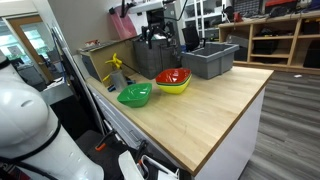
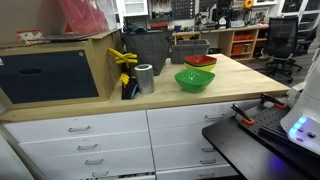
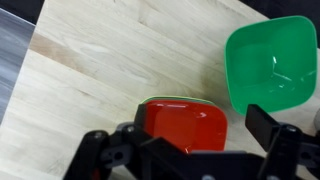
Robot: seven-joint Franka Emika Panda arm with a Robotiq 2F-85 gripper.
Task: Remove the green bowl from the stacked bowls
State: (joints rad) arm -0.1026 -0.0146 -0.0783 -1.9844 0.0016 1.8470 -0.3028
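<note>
As the green bowl (image 3: 270, 65) lies freed on the tabletop (image 3: 90, 60) beside the tool (image 3: 193, 140), the tool hangs spread and empty over the stacked bowls (image 3: 180, 118).

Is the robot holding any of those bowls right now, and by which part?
Nothing is held. The tool hangs open above the red bowl, and the green bowl sits on the table beside it.

The gripper (image 3: 190, 150) pointed downward with its jaws spread wide, clasping nothing. In an exterior view the arm (image 1: 158, 15) hung upright above it.
</note>
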